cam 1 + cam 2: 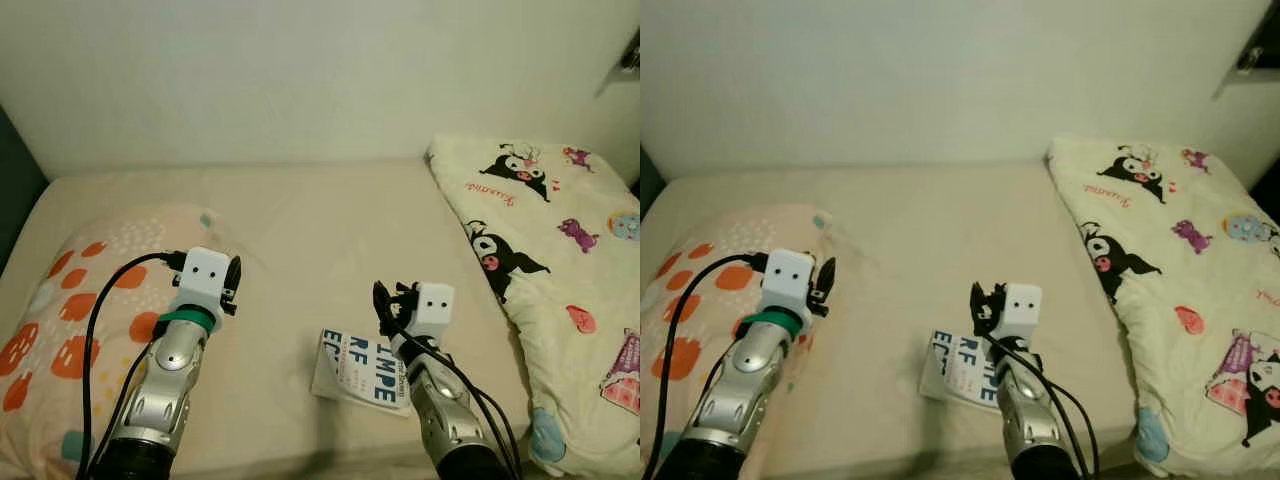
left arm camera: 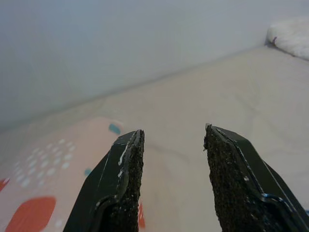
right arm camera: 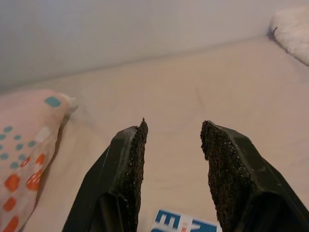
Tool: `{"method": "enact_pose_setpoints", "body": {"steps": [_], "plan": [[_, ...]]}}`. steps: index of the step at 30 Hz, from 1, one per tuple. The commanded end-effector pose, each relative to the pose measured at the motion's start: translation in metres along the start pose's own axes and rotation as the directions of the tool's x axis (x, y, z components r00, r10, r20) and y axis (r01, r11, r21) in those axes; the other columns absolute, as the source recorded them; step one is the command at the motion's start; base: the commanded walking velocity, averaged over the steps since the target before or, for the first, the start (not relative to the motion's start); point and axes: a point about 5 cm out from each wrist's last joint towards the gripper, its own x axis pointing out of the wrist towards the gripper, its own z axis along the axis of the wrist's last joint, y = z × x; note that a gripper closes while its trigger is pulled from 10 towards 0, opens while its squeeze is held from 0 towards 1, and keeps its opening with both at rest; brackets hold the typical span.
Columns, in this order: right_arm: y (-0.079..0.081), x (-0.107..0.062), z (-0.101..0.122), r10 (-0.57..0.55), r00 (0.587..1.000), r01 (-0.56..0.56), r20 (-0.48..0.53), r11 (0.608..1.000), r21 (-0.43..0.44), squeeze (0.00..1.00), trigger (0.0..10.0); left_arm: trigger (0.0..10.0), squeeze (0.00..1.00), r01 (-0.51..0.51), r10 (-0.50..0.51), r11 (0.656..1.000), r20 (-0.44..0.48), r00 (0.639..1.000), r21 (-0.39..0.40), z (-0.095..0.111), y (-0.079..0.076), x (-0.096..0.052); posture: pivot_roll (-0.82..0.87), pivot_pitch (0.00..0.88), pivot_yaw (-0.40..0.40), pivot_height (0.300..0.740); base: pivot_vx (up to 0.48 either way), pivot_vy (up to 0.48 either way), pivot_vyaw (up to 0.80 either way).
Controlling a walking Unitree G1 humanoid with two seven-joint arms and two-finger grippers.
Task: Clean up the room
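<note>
The robot looks down on a bed with a plain cream sheet [image 1: 330,240], which runs up to a pale wall [image 1: 300,70] at the far side; on the robot's left lies a peach pillow with orange blotches and small white and teal dots [image 1: 90,300]; on its right lies a cream quilt printed with black-and-white cartoon figures [image 1: 550,260], which reaches from the far right corner down to the near edge.

A thin white booklet with large blue letters on its cover [image 1: 350,368] lies flat on the sheet, near the front edge of the bed and between the two arms; its right part is covered by the right arm, and its edges stand a little askew to the edge of the bed.

The left gripper [image 2: 173,145] is held above the inner edge of the peach pillow; its two rough black fingers [image 2: 120,193] are spread apart with only air between them, and they point toward the wall.

The right gripper [image 3: 173,135] hangs just over the far edge of the booklet, not touching it as far as one can see; its fingers [image 3: 227,179] are also parted and grasp nothing; a blue-lettered corner of the booklet shows between them, low in the right wrist view.
</note>
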Motion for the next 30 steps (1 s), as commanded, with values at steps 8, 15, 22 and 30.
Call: {"method": "enact_pose_setpoints", "body": {"steps": [8, 15, 22, 30], "plan": [[-0.0005, -0.0040, -0.0077, -0.005, 1.000, 0.005, -0.030, 1.000, -0.002, 0.00, 10.0, 10.0, 0.00, -0.004, 0.004, 1.000, -0.037, 0.999, -0.003, -0.0081, 0.0004, -0.0022, 0.02, 0.000, 0.017, 0.740, -0.373, 0.000, 0.00], [-0.0004, -0.0041, -0.0079, -0.006, 1.000, 0.006, -0.030, 1.000, -0.002, 0.00, 10.0, 10.0, 0.00, -0.005, 0.005, 1.000, -0.037, 0.999, -0.003, -0.0081, 0.0005, -0.0021, 0.02, 0.000, 0.020, 0.740, -0.371, 0.000, 0.00], [-0.0007, -0.0044, -0.0083, -0.007, 0.999, 0.007, -0.032, 1.000, -0.002, 0.00, 10.0, 10.0, 0.00, -0.009, 0.009, 1.000, -0.038, 0.999, -0.006, -0.0080, 0.0007, -0.0021, 0.02, 0.000, 0.020, 0.740, -0.259, 0.000, 0.00], [-0.0003, -0.0043, -0.0083, -0.005, 0.999, 0.005, -0.032, 1.000, -0.001, 0.00, 10.0, 10.0, 0.00, -0.020, 0.020, 1.000, -0.051, 0.998, 0.000, -0.0092, 0.0017, -0.0019, 0.02, 0.000, 0.019, 0.740, 0.000, 0.000, 0.00]]}}
